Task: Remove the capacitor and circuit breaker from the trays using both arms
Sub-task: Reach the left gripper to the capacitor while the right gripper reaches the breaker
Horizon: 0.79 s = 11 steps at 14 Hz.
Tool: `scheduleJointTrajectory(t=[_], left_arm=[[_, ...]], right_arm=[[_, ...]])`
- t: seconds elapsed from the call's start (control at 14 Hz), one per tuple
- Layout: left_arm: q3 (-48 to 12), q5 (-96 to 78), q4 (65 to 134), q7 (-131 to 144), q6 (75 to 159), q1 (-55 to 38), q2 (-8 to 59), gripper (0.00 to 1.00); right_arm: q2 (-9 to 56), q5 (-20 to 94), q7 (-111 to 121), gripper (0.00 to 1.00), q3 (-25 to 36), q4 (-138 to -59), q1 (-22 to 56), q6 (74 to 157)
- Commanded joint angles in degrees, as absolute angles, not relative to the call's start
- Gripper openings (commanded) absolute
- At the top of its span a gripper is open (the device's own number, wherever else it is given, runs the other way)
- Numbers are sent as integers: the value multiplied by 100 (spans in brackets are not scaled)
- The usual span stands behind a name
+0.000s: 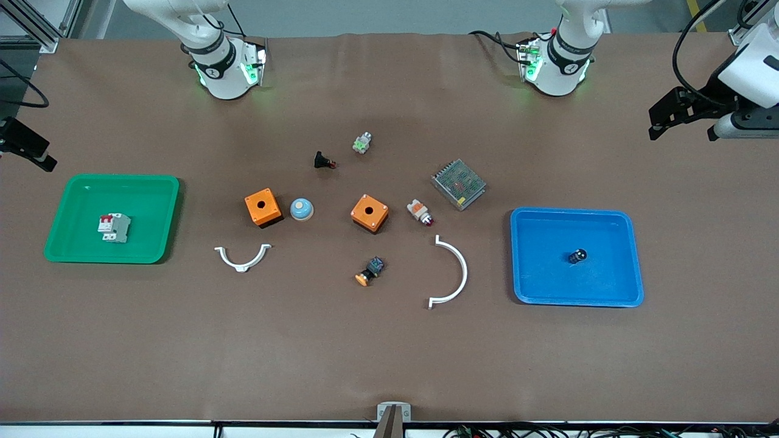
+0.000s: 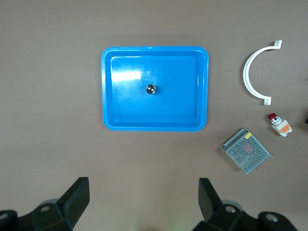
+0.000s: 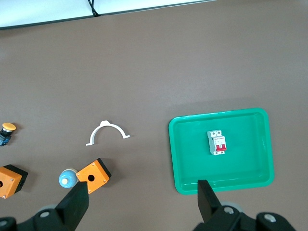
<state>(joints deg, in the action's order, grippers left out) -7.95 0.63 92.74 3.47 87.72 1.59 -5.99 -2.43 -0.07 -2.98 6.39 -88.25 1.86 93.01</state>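
Two trays carry the task's things. We see the breaker (image 1: 114, 227) lying in the green tray (image 1: 79, 182) at the right arm's end of the table, its red levers toward the robots' bases. We see the capacitor (image 1: 577, 256) standing in the blue tray (image 1: 627, 255) at the left arm's end, roughly mid-tray, touching no wall.

Our left gripper (image 2: 142, 195) hangs high over the bare table just outside the blue tray, fingers (image 2: 76, 192) spread wide and holding nothing; in the front view it shows at the frame's edge (image 1: 688, 112). Our right gripper (image 3: 142, 197) is up in the air by the edge of the green tray, its fingers (image 3: 77, 197) likewise spread and empty; the front view catches only a dark part of it at the edge (image 1: 27, 145).

Between the trays we count two orange boxes (image 1: 263, 206) (image 1: 369, 213) with a blue-capped button (image 1: 301, 209) between them. Nearer the front camera lie a small white clamp (image 1: 242, 258), an orange-capped button (image 1: 370, 271) and a large white clamp (image 1: 453, 274). Nearer the bases lie a black push-button (image 1: 323, 160) and a green-marked part (image 1: 362, 143). A mesh-covered power supply (image 1: 458, 184) sits near the blue tray, with a red-tipped indicator lamp (image 1: 420, 212) just beside it.
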Motion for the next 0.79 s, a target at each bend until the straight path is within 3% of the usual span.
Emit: scheduleJointTrajectory(t=[0.0,0.36,0.71], left_arm=[[-800,53,9158,273,8684,202,-545,100],[-756,219,9228,246,9059,272,112,100],[-747,255,10571,246,10913,457,508,100]], right_arm=[[-158,-26,-334,100,606,-8657,123,9193],[-158,-26,-334,100,606,-8657,123,9193],[52,-18,-316,100,589,-8684,176,9141]])
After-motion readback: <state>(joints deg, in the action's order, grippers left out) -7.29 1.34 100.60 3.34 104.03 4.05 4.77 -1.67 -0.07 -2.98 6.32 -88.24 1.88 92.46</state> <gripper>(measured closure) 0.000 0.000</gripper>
